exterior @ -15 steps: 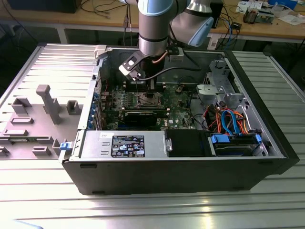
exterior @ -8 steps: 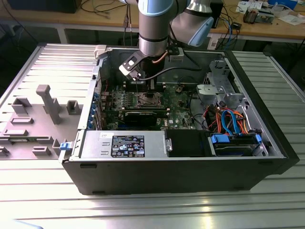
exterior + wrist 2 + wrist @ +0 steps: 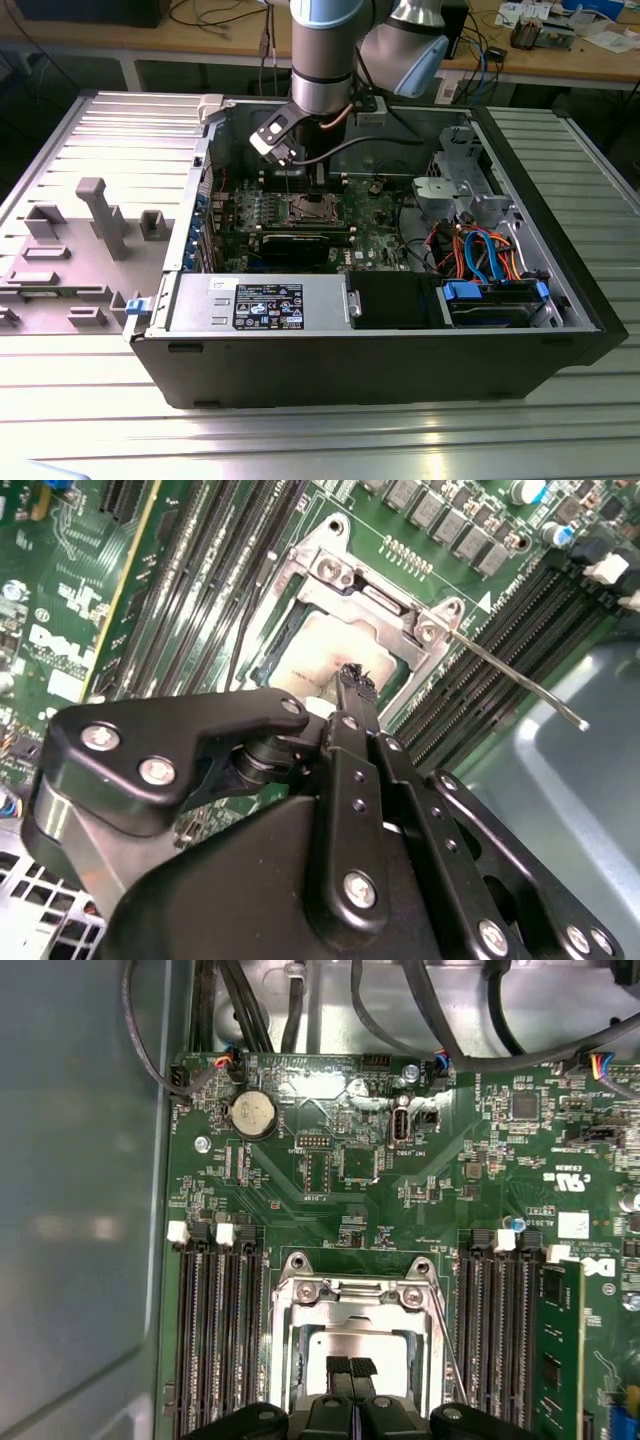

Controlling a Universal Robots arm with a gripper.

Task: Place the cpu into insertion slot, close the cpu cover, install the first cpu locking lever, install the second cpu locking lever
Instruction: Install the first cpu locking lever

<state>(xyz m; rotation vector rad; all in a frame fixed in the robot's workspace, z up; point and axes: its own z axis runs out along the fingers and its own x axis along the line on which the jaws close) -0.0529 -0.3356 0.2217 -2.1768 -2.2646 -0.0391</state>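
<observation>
Second wrist view: black two-finger gripper (image 3: 355, 680), tips pinched together and empty (likely to serve as one narrow pusher), hovers above the flat silver-grey square cpu (image 3: 315, 650). It is seated in the silver-rimmed insertion slot (image 3: 304, 208), framed by the thin silver windowed cpu cover (image 3: 345, 1305). Right of it, a thin wire locking lever (image 3: 520, 685) juts free.
</observation>
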